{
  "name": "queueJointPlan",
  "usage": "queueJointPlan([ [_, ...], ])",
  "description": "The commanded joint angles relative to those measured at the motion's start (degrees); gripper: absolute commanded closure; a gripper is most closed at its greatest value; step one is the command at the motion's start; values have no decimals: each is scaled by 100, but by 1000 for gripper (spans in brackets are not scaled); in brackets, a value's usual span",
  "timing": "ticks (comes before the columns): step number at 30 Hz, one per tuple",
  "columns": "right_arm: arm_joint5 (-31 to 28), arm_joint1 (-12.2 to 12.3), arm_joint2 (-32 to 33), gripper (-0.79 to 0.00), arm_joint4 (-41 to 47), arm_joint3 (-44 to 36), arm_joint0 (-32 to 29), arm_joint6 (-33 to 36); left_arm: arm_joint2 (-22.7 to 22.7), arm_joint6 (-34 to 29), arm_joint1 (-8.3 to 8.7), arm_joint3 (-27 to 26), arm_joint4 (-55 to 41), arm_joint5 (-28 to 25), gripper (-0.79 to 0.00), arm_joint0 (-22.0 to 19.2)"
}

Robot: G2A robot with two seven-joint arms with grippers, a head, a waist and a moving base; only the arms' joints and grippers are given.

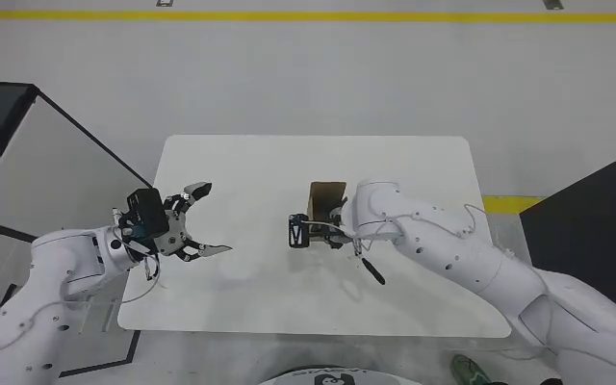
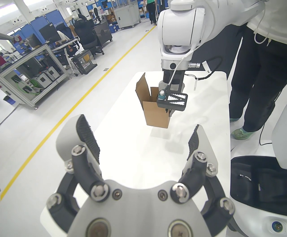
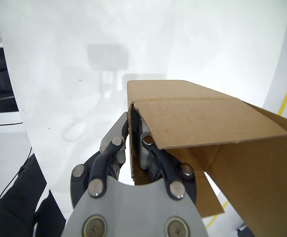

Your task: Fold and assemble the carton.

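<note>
We see right claw point(image 3: 134, 128) clamping one wall of brown cardboard carton point(image 3: 201, 119); left claw point(image 2: 139, 125) spread wide, well apart.

Saw a white table point(image 1: 250, 164) on a pale floor point(image 1: 289, 77), a yellow line point(image 1: 308, 16) past its far edge, with blue partitions point(image 2: 53, 16), black office chairs point(image 2: 84, 33) and a metal-framed bench point(image 2: 33, 74) beyond.

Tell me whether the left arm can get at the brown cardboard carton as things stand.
Probably yes: the open left gripper faces the brown cardboard carton across the white table, with nothing between. The right gripper clamps one wall, leaving the near side free.
</note>
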Motion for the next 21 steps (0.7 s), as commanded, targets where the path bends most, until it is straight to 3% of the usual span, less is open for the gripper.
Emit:
queueJointPlan([
  [1, -1, 4, 6, 0, -3, -7, -3, 3, 0, 0, 0, 0, 0, 0, -785, 0],
  [10, 178, -9, -47, 0, -219, 59, -89, -75, 0, 0, 0, 0, 0, 0, -785, 0],
  [21, 651, -309, -382, 0, -836, 468, -17, -217, 0, 0, 0, 0, 0, 0, -785, 0],
])
